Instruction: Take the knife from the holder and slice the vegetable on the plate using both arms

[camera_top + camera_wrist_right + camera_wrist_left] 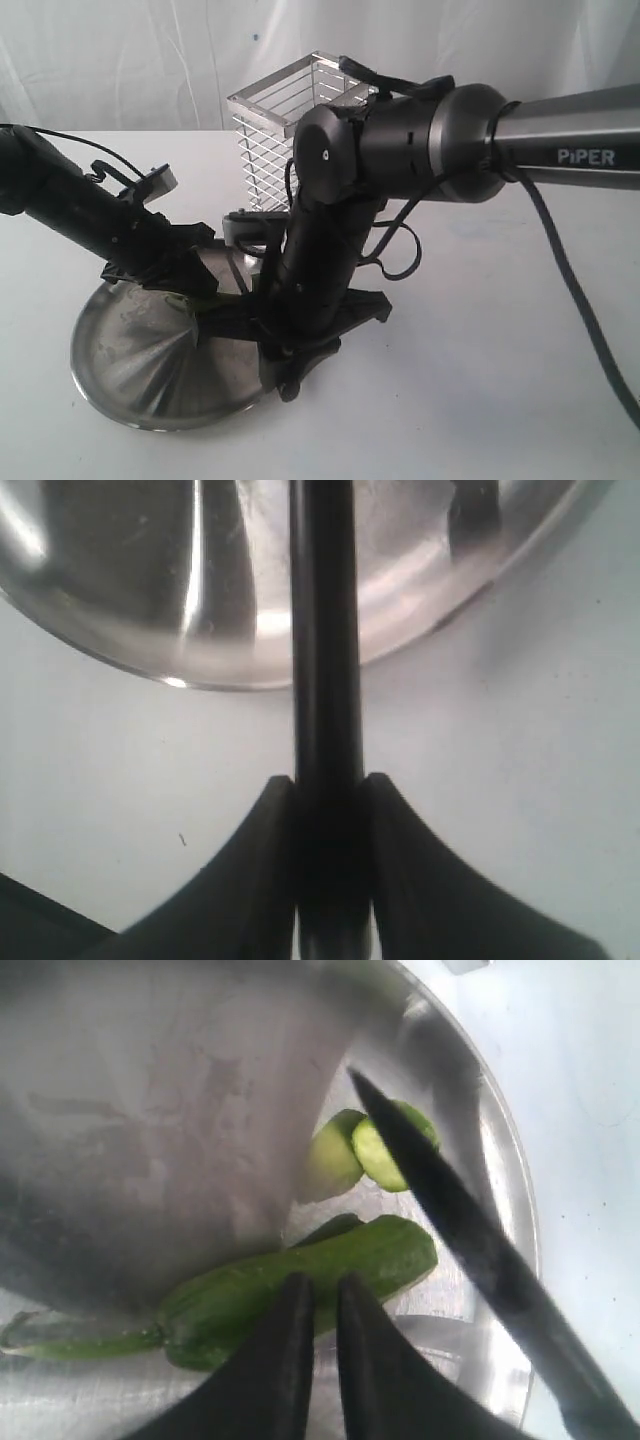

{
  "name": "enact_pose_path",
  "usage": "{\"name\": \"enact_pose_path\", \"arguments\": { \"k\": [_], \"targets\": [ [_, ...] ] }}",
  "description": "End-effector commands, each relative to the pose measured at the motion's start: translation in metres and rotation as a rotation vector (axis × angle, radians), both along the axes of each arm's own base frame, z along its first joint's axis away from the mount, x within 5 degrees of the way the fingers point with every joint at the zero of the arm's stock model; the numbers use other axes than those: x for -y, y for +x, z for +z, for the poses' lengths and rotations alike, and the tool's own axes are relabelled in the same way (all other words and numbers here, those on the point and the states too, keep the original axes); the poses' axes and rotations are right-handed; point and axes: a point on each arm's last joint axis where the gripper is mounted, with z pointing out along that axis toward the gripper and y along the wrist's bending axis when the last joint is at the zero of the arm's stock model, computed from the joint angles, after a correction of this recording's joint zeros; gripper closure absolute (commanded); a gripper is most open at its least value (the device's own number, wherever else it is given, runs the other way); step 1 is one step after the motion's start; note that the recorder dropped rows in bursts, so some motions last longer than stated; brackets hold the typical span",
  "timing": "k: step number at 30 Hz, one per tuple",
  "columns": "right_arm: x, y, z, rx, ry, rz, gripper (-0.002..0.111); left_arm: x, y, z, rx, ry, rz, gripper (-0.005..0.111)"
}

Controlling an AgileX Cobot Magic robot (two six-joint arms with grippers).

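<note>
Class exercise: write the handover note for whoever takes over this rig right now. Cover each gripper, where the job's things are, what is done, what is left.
Right gripper: shut on the knife handle, blade reaching over the plate.
Left gripper: fingers nearly together, down on the vegetable, seemingly pinning it; grip not certain.
Holder: behind the plate, knife already out.
Done: at least one slice lies cut beside the main piece, near the blade.
Left: further slices along the remaining length, with the left gripper steadying the vegetable.
</note>
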Motion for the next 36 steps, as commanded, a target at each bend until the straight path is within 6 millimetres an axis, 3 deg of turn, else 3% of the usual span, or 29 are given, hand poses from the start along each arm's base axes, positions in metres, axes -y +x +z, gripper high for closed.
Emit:
{"name": "enact_pose_path", "arguments": {
  "k": [1, 6, 12, 15, 22, 27, 36],
  "targets": [
    [-0.005, -0.011, -0.003, 0.03, -0.001, -0.013, 0.108, 0.001, -0.003, -0.011, -0.031, 0.017, -0.019, 0.09],
    [-0.012, -0.016, -0.003, 0.033, 0.006, -0.063, 0.108, 0.001, -0.003, -0.011, -0.032, 0.015, -0.017, 0.09],
    [-0.011, -0.023, -0.004, 0.196, -0.083, -0.267, 0.108, 0.001, -0.003, -0.011, -0.032, 0.015, -0.017, 0.09],
    [-0.012, -0.035, -0.008, 0.151, -0.069, -0.252, 0.108, 0.001, -0.003, -0.011, -0.03, 0.011, -0.009, 0.09],
    [-0.037, -0.058, -0.009, 0.154, 0.072, -0.289, 0.108, 0.002, -0.001, -0.01, -0.027, 0.0, 0.006, 0.09],
    [-0.033, -0.07, -0.024, 0.131, 0.034, -0.328, 0.108, 0.002, -0.002, -0.01, -0.032, -0.004, 0.001, 0.09],
    [-0.028, -0.074, -0.035, 0.118, 0.04, -0.359, 0.108, 0.003, -0.002, -0.009, -0.034, -0.017, 0.011, 0.09]
  ]
}}
